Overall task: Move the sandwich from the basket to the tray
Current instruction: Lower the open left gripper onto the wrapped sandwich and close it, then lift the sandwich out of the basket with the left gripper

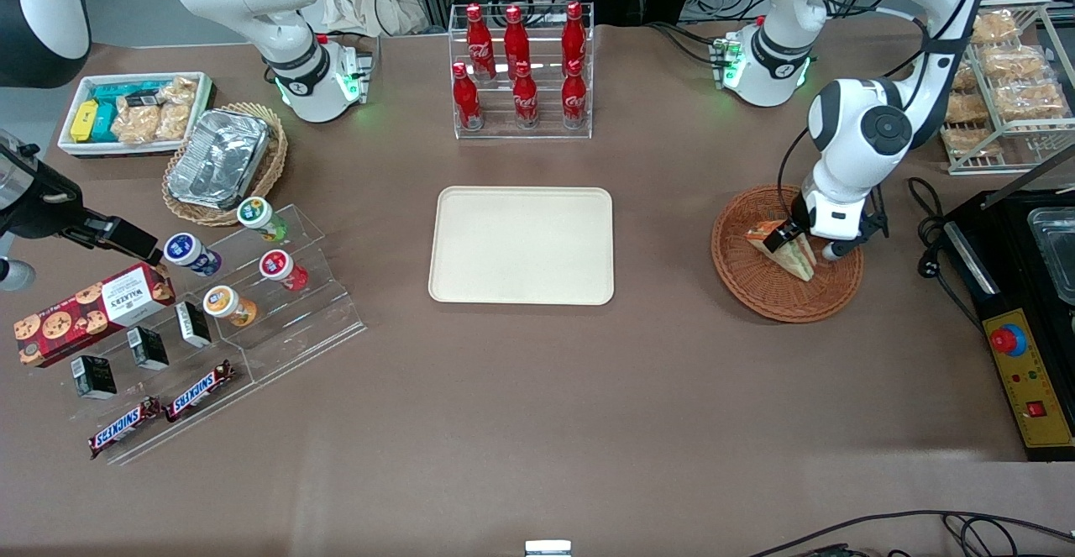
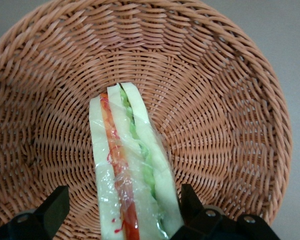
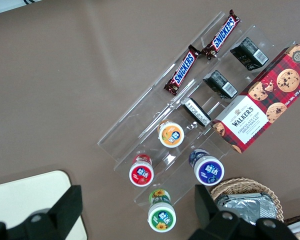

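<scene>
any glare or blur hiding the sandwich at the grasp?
Left wrist view: sandwich sharp, with only small highlights on its plastic wrap; layers readable; gripper open, fingers either side, slightly soft at the edge. Front view: even lighting, but the arm partly hides the sandwich in the basket.

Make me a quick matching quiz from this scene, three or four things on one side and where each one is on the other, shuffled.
Things:
1. sandwich
2. tray
3. gripper
4. cola bottles

Places:
A. in a clear rack, farther from the front camera than the tray
B. bare, mid-table
C. open, a finger on each side of the sandwich
D. in the reddish-brown basket, wrapped in film

Pairs: 1-D, 2-B, 3-C, 4-A
</scene>
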